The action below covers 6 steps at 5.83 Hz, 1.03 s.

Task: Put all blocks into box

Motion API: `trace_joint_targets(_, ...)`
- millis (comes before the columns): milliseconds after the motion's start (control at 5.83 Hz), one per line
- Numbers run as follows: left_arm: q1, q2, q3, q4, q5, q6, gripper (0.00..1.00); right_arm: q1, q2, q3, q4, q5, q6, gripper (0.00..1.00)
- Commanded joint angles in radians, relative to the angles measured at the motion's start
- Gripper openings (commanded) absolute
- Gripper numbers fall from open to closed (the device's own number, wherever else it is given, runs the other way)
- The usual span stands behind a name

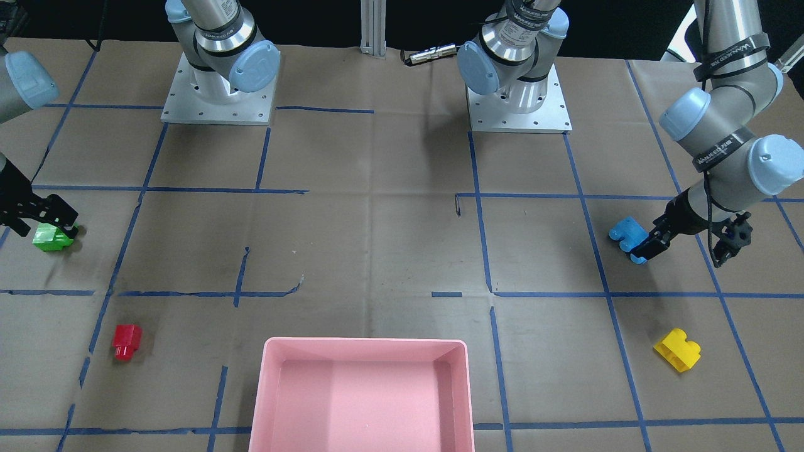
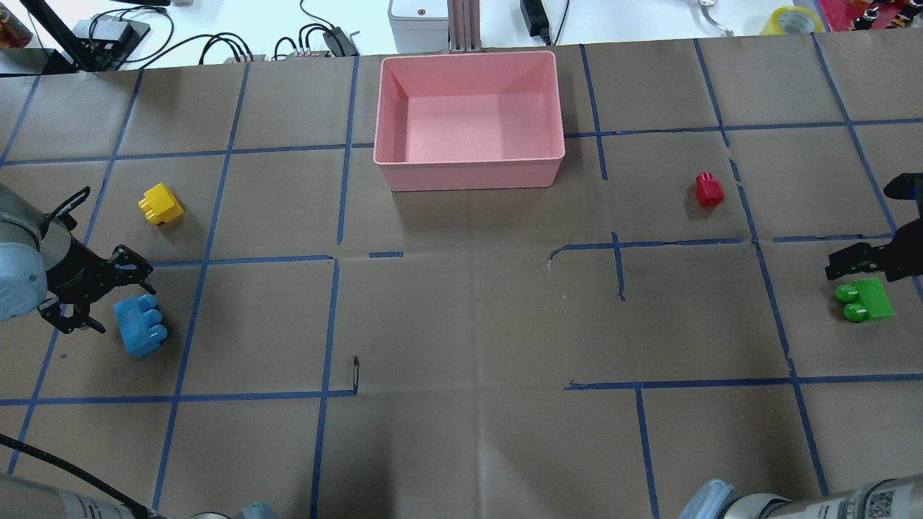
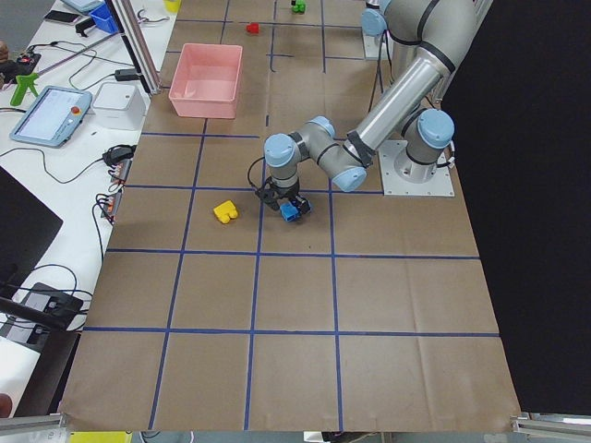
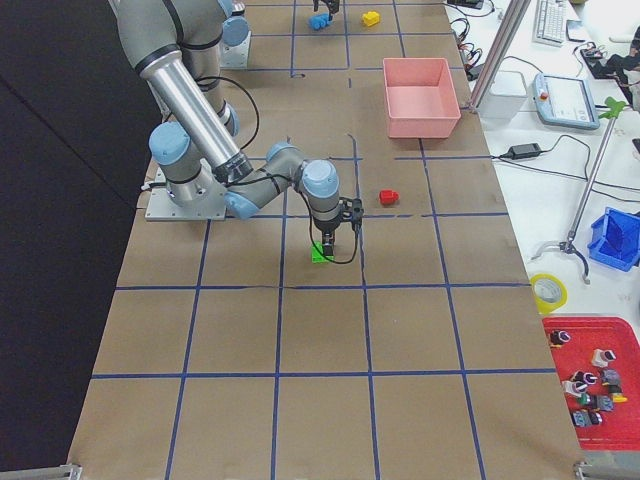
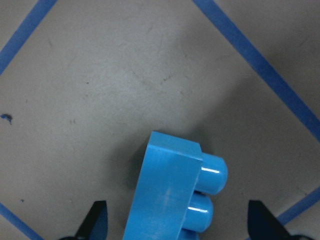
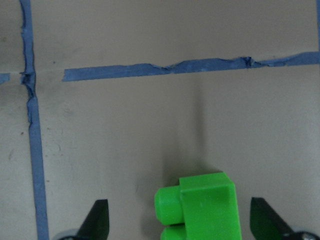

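My left gripper (image 2: 108, 295) is open and low over the blue three-stud block (image 2: 140, 326). In the left wrist view the blue block (image 5: 172, 195) lies between its two spread fingertips (image 5: 96, 220). My right gripper (image 2: 862, 263) is open and low over the green two-stud block (image 2: 865, 301), which lies between its fingertips (image 6: 98, 220) in the right wrist view. The red block (image 2: 709, 189) and the yellow notched block (image 2: 161, 205) lie loose on the table. The pink box (image 2: 469, 173) stands empty at the far middle.
The table is brown paper with a blue tape grid. The two arm bases (image 1: 217, 94) stand on the robot's side, with a small metal part (image 1: 430, 54) between them. Cables and devices lie beyond the table's far edge (image 2: 216, 43).
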Motion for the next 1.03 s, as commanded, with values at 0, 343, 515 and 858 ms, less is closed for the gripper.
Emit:
trace_joint_targets(0,0.001,-0.023,-0.031,0.055,0.000,0.014,0.99,-0.019,0.035,0.003,-0.020,-0.012,-0.027,0.99)
trace_joint_targets(343,0.001,-0.016,-0.031,0.063,0.003,0.020,0.92,-0.019,0.048,0.021,-0.043,-0.021,-0.027,0.99)
trace_joint_targets(515,0.001,-0.020,-0.031,0.063,0.005,0.020,0.81,-0.019,0.055,0.024,-0.043,-0.047,-0.027,0.99)
trace_joint_targets(858,0.001,-0.017,-0.028,0.063,0.005,0.019,0.46,-0.019,0.055,0.026,-0.042,-0.065,-0.027,0.94)
